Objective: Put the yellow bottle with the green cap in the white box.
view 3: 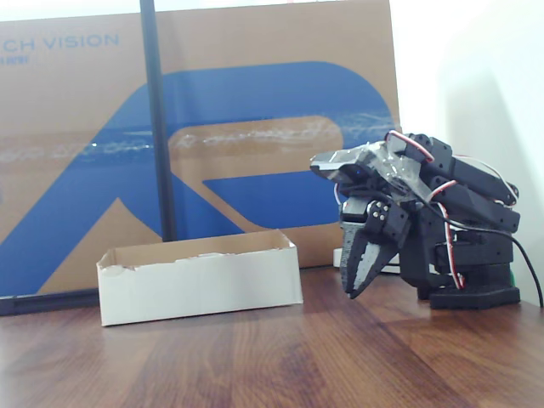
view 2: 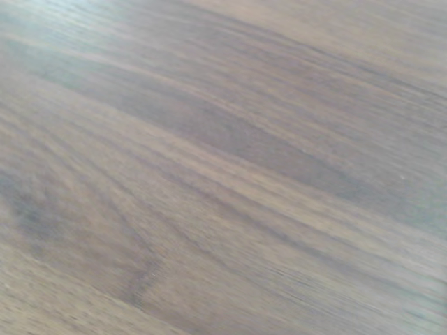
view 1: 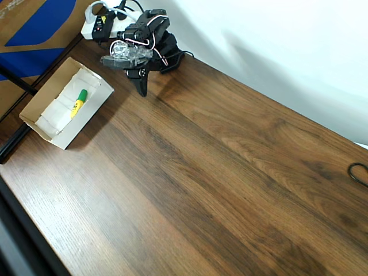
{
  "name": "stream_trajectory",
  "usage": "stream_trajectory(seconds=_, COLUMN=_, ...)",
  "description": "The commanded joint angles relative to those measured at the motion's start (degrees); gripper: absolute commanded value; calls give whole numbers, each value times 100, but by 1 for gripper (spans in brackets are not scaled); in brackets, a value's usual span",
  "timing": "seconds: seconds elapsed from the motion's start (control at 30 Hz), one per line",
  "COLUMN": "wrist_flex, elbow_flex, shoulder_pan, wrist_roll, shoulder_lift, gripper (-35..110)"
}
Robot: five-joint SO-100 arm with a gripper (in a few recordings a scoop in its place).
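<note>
The yellow bottle with the green cap (view 1: 78, 103) lies flat inside the white box (view 1: 90, 117) at the table's left end in the overhead view, cap toward the far side. From the fixed view the white box (view 3: 200, 285) shows only its outer wall, which hides the bottle. My gripper (view 1: 142, 86) hangs folded near the arm's base, to the right of the box and apart from it. Its fingers (view 3: 357, 276) point down at the table, shut with nothing between them. The wrist view holds blurred wood grain.
A brown-and-blue cardboard sheet (view 3: 255, 127) stands behind the box, with a black pole (view 3: 157, 119) in front of it. A white power strip (view 1: 98, 26) lies behind the arm. A black cable loop (view 1: 359, 172) sits at the table's right edge. Bare wooden table (view 1: 218, 190) spreads to the right.
</note>
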Motion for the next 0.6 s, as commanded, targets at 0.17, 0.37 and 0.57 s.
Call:
stream_trajectory(seconds=0.17, wrist_flex=1020, elbow_flex=-158, shoulder_pan=-18, wrist_roll=-18, shoulder_lift=132, gripper=0)
stream_trajectory(seconds=0.37, wrist_flex=1020, elbow_flex=-158, shoulder_pan=-18, wrist_roll=-9, shoulder_lift=132, gripper=0)
stream_trajectory(seconds=0.57, wrist_flex=1020, elbow_flex=-158, shoulder_pan=-18, wrist_roll=-9, shoulder_lift=132, gripper=0)
